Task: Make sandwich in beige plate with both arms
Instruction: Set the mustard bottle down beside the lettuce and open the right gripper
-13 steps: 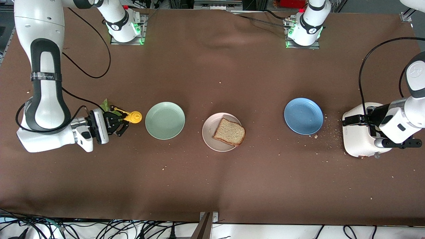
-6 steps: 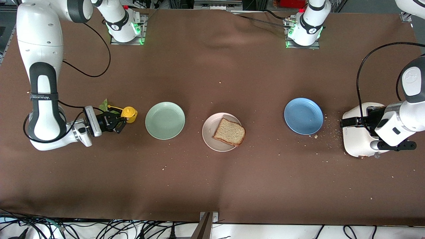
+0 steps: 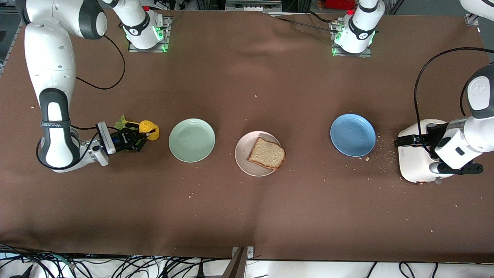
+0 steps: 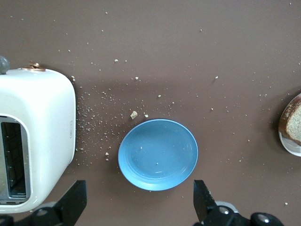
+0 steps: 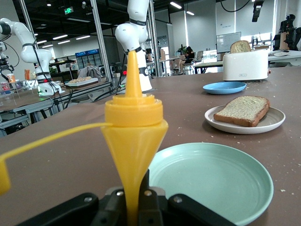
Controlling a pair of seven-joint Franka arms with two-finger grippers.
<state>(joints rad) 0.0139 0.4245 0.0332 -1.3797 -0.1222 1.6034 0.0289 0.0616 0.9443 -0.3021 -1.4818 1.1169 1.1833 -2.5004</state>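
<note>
One brown bread slice (image 3: 267, 153) lies on the beige plate (image 3: 243, 154) in the middle of the table; both also show in the right wrist view as the slice (image 5: 242, 109) and plate (image 5: 263, 126). A green lettuce leaf (image 3: 121, 122) lies on the table beside my right gripper (image 3: 136, 139), partly hidden by it. That gripper is shut on a yellow squeeze bottle (image 3: 148, 129) (image 5: 134, 136), low beside the mint-green plate (image 3: 192, 139). My left gripper (image 3: 405, 141) (image 4: 139, 202) is open with nothing between its fingers, over the white toaster (image 3: 415, 162). Another bread slice (image 5: 240, 46) sticks up from the toaster (image 5: 245, 65).
The blue plate (image 3: 352, 134) (image 4: 158, 153) lies bare between the beige plate and the toaster (image 4: 35, 141), with crumbs scattered around it. The mint-green plate (image 5: 211, 181) holds nothing. Black cables trail from both arms over the brown cloth.
My right arm has lowered the yellow bottle beside the mint-green plate. The left hand stayed over the toaster.
</note>
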